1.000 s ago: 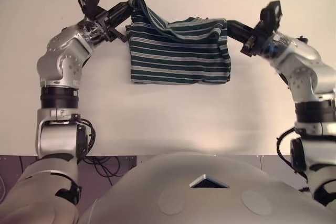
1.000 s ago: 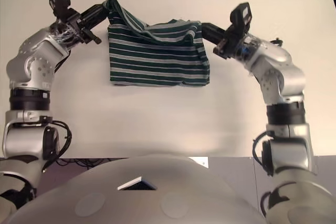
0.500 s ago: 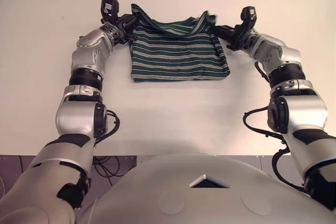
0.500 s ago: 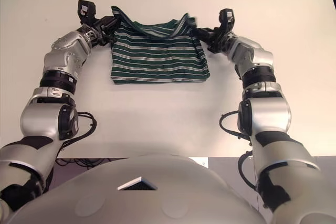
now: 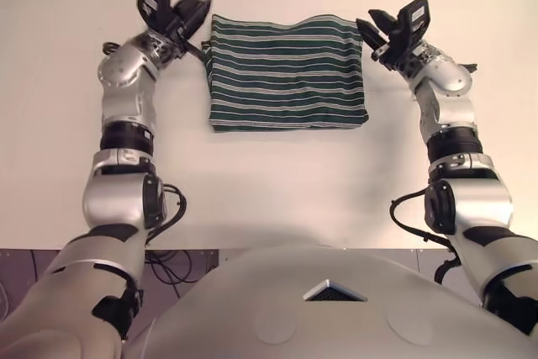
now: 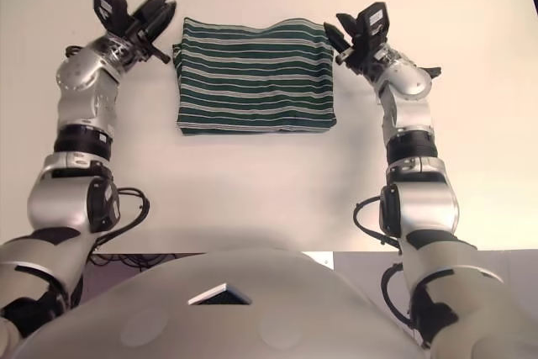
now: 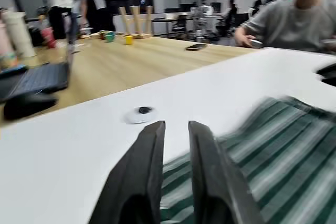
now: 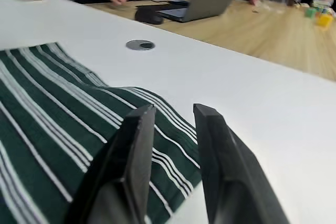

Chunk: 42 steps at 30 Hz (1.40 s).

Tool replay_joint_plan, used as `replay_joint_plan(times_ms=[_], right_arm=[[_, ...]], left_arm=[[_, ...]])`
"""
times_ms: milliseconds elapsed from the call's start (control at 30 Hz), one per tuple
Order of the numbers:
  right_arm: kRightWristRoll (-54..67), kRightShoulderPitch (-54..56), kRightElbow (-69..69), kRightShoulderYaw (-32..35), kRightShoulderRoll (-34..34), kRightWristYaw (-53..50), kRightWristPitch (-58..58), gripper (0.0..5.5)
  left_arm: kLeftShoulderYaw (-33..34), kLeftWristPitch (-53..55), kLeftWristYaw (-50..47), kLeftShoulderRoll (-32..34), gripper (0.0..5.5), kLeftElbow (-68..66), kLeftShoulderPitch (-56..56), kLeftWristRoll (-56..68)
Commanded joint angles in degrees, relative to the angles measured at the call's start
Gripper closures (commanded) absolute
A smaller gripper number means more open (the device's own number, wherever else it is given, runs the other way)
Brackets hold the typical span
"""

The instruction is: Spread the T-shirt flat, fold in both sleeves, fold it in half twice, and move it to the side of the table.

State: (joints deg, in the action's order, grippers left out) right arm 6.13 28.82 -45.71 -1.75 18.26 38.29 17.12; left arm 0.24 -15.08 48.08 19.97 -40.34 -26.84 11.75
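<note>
The T-shirt [image 5: 286,69], dark green with thin white stripes running left to right, lay folded into a neat, nearly square stack. It rested flat on the white desk [image 5: 269,174], at the far middle, its layered edges showing along the near side.

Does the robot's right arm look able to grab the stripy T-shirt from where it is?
Probably yes. The right gripper is open just beside the T-shirt, at its far corner, and nothing lies between them.
</note>
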Motion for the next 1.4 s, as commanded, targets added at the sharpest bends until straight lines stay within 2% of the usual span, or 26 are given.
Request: replay_joint_plan(times_ms=[33,133,267,400,500,567,633,767,867,1000,1100,1267,1300,1400], right_arm=[[-8.59,-1.33,0.04,-5.98,-0.73,-3.49,2.45,4.93],[-17.08,-0.89,-3.43,-10.93,0.55,-9.16,1.9,5.43],[-22.79,-2.86,-3.24,-15.09,2.97,-9.75,1.45,5.48],[-26.76,-6.47,1.52,-19.82,6.42,-5.13,0.26,5.48],[-29.43,-13.87,14.19,-25.27,13.83,3.81,0.82,5.48],[-26.34,-21.87,29.33,-29.01,20.77,13.55,0.06,5.48],[-20.74,-27.6,42.91,-31.57,24.65,20.03,-2.81,5.48],[-16.31,-32.15,59.64,-35.96,22.81,21.2,-8.29,5.48],[-14.5,-33.45,64.97,-38.68,20.7,21.27,-11.18,5.48],[-13.22,-30.95,62.6,-36.19,15.67,17.13,-13.47,5.48],[-11.66,-31.3,63.11,-32.13,16.22,15.23,-14.02,5.48],[-2.52,-34.55,70.64,-26.04,17.62,15.72,-18.7,5.48],[0.24,-35.28,73.21,-24.64,17.92,15.88,-20.57,5.5],[5.18,-37.62,79.69,-20.72,19.96,15.9,-24.34,5.03]], left_arm=[[-9.29,-0.71,1.53,1.62,5.39,8.85,6.93,-9.6],[-12.76,0.81,2.62,3.2,5.5,13.42,10.64,-12.94],[-15.68,4.5,4.57,7.4,5.5,17.18,14.64,-16.31],[-17.21,5.57,6.25,13.08,5.5,19.52,18.1,-18.93],[-18.54,3.69,4.58,16.8,5.5,16.94,17.29,-22.82],[-18.23,1.95,3.72,18.58,5.5,14.31,15.29,-23.69],[-18.33,0.22,2.41,18.91,5.5,11.28,12.43,-24.47],[-19.23,-3.06,-2.74,16.77,5.5,5.98,7.71,-26.98],[-19.49,-6.27,-7.22,14.51,5.5,3.58,5.5,-28.21],[-17.58,-13.42,-15.48,10.92,5.5,3.63,4.94,-27.76],[-15.28,-18.24,-17.04,12.05,5.5,3.51,5.82,-25.57],[-13.03,-24.38,-12.45,16.54,5.5,7.91,9.26,-20.75],[-12.01,-24.32,-10.93,17.41,5.32,11.06,10.43,-17.88],[-9.53,-21.0,-5.43,21.23,4.95,22.38,15.89,-9.48]])
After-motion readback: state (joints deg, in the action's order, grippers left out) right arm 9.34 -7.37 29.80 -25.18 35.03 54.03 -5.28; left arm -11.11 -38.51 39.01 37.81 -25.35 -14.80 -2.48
